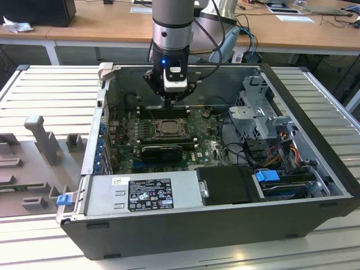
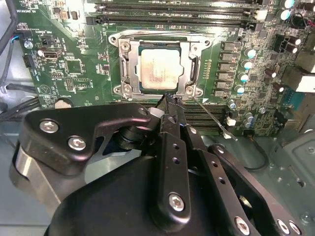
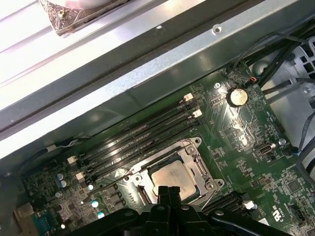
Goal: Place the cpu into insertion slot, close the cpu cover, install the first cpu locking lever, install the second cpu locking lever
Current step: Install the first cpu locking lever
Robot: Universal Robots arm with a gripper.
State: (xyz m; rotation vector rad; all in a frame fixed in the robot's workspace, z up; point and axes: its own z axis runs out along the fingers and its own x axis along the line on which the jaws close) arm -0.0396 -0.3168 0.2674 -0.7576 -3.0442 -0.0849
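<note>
Exterior view: the camera stands off the arm, high on the near side of an open computer case (image 1: 185,225), looking down and away at a slant. It is far enough back to take in the whole case, the slatted table (image 1: 50,84) on both sides, and the arm (image 1: 172,22) coming down over the motherboard (image 1: 208,149).

Second wrist view: close in, looking steeply down past the gripper (image 2: 170,98), large in the foreground, onto the insertion slot (image 2: 193,66) and the cpu (image 2: 158,73), with the memory slots (image 2: 177,19) beyond.

First wrist view: also close but more slanted, looking across the slot and memory slots to the case wall (image 3: 162,73) and the table slats.

All three views share the slot, the memory slots and the green board.
</note>
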